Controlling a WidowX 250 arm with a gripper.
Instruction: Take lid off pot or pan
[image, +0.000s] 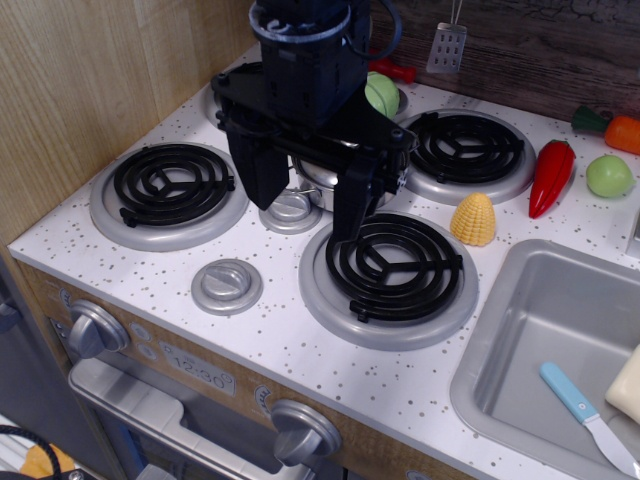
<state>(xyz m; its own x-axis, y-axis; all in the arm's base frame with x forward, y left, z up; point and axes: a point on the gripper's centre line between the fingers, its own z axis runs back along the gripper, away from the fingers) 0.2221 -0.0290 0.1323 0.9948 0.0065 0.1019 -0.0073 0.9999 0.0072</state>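
A small shiny steel pot (318, 186) stands in the middle of the stove top, between the burners. Only a strip of its side and rim shows between my fingers. The lid is hidden behind the gripper body, so I cannot tell whether it sits on the pot. My black gripper (305, 215) hangs in front of the pot with its jaws open. Both fingers are in front of the pot, the right one across my view of it. I cannot tell whether they touch the pot.
Three coil burners surround the pot: left (170, 190), front (390, 268), back right (465, 150). Two flat grey discs (228, 285) (290, 214) lie nearby. Toy corn (474, 218), red pepper (551, 175) and a green fruit (610, 175) lie right. The sink (500, 330) holds a blue knife (585, 405).
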